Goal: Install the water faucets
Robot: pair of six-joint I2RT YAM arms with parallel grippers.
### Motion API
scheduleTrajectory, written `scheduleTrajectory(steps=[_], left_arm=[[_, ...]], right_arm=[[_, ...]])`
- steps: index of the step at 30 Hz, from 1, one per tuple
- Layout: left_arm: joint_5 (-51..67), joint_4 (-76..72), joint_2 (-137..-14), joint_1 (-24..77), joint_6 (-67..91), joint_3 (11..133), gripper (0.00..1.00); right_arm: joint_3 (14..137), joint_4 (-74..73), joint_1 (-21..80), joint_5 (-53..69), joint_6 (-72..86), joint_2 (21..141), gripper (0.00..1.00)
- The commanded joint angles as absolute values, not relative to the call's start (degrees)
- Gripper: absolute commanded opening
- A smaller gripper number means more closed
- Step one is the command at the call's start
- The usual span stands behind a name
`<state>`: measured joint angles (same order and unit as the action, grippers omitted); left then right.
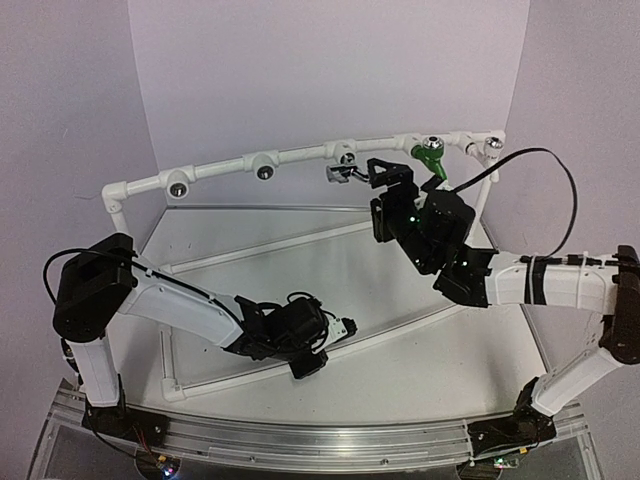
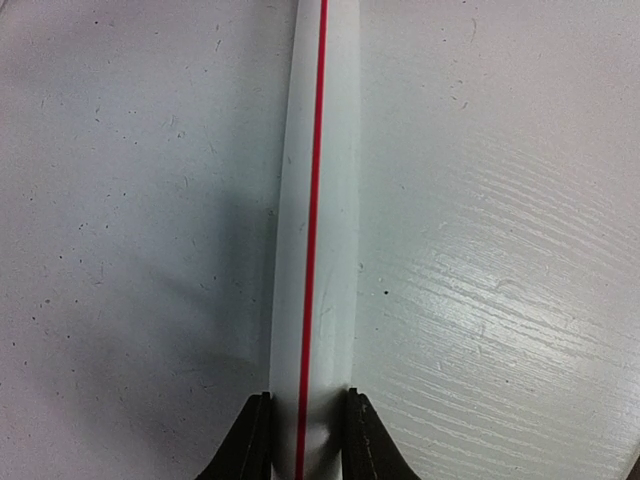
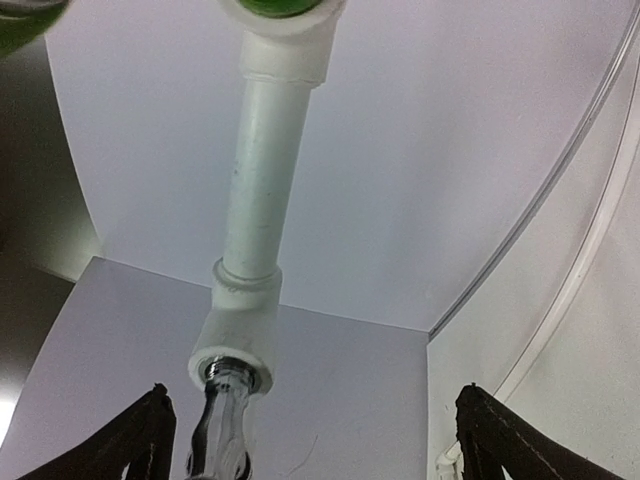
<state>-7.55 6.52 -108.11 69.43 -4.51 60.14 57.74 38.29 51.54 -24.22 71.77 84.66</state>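
A shiny silver faucet [image 1: 343,173] sits in a socket of the white pipe frame [image 1: 300,155], near the middle of the back rail. In the right wrist view its threaded end [image 3: 222,430] enters a white fitting [image 3: 235,335]. A green faucet [image 1: 430,155] hangs from the socket to the right; its base shows at the top of the right wrist view [image 3: 285,8]. My right gripper [image 1: 388,175] is open and empty [image 3: 320,440], just right of the silver faucet. My left gripper [image 1: 338,328] is shut on a low white frame pipe with a red stripe [image 2: 312,220].
Empty chrome-rimmed sockets sit on the back rail at the left [image 1: 178,186] and left of centre [image 1: 265,170], and a white faucet sits at the far right [image 1: 492,145]. Low frame rails cross the white table [image 1: 300,250]. A black cable [image 1: 540,160] loops by the right arm.
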Motion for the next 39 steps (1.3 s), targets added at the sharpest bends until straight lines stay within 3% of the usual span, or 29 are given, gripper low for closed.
scheduleTrajectory(steps=[1, 10, 15, 24, 30, 39], left_arm=[[-1.59, 13.71, -112.52, 70.08, -4.13, 59.13, 0.00], [-1.54, 13.80, -112.81, 70.06, -4.04, 59.38, 0.00], [-1.15, 13.87, -112.96, 70.14, -4.05, 59.57, 0.00], [-0.62, 13.88, -112.80, 70.22, -3.56, 59.43, 0.00], [-0.92, 13.90, -112.89, 70.24, -3.39, 59.51, 0.00], [-1.41, 14.18, -112.86, 70.25, -3.11, 59.51, 0.00]], right_arm=[[56.08, 44.57, 51.95, -23.48, 67.09, 80.76, 0.98], [55.74, 24.98, 56.80, -22.68, 53.71, 74.12, 0.93], [52.65, 14.03, 59.18, -25.34, 37.43, 66.91, 0.91], [58.24, -2.59, 59.33, -21.53, -25.87, 67.16, 0.84], [63.52, 5.59, 59.57, -28.90, -57.73, 73.57, 0.83], [72.98, 8.70, 59.55, -28.10, -69.77, 79.98, 0.84]])
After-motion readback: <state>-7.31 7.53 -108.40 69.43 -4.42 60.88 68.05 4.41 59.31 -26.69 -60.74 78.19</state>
